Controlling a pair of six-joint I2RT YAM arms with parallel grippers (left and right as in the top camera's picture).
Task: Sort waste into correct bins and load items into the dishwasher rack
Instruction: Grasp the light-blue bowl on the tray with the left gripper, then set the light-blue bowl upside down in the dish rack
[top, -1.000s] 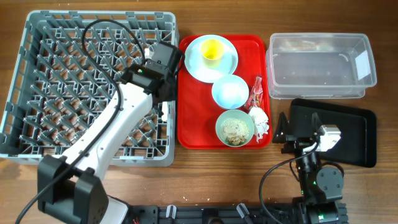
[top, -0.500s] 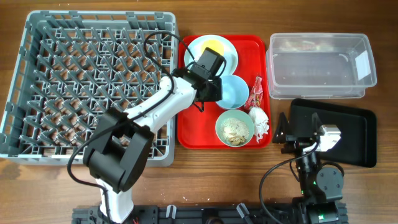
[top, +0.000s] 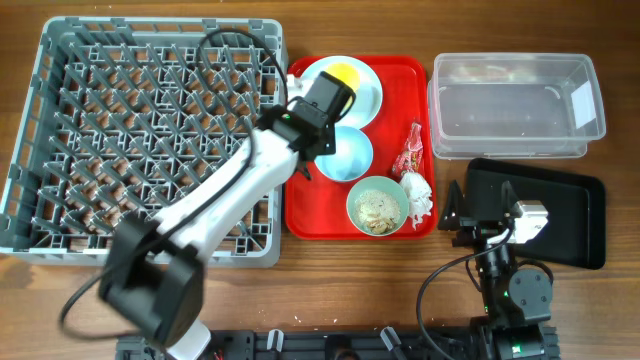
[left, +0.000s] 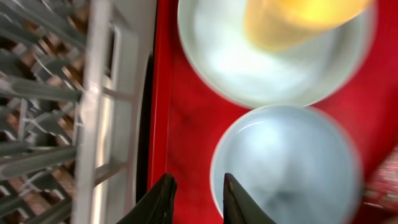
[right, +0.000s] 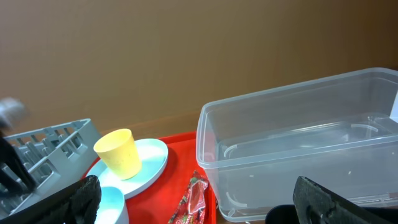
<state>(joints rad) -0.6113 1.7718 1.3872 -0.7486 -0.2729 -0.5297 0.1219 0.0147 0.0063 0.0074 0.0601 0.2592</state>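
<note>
Swung off the large square grey plastic pegged rack (top: 50, 240) within the last second and brought down over the flat red serving tray (top: 305, 215): left gripper (left: 196, 186). Slid leftward on that tray meanwhile: small pale blue round bowl (top: 350, 158), now touching the lower edge of the pale blue round plate (top: 365, 100). Fingertips (left: 236, 199) a narrow gap apart, red showing between; one over the bowl's left rim, the other over bare tray beside the rack; clamped on nothing visible. Right gripper (right: 196, 193) unmoved beside the shallow black rectangular tray (top: 570, 225), fingers spread wide, holding nothing. Counted: one plate, one small yellow cup (top: 342, 78) standing on it, one pale blue bowl, one mint-green bowl (top: 350, 207) with beige crumbly scraps (top: 377, 207), one red-and-white crinkled wrapper (top: 411, 150), one crumpled white tissue (top: 417, 195), one clear plastic rectangular tub (top: 440, 100), one black tray, one rack.
</note>
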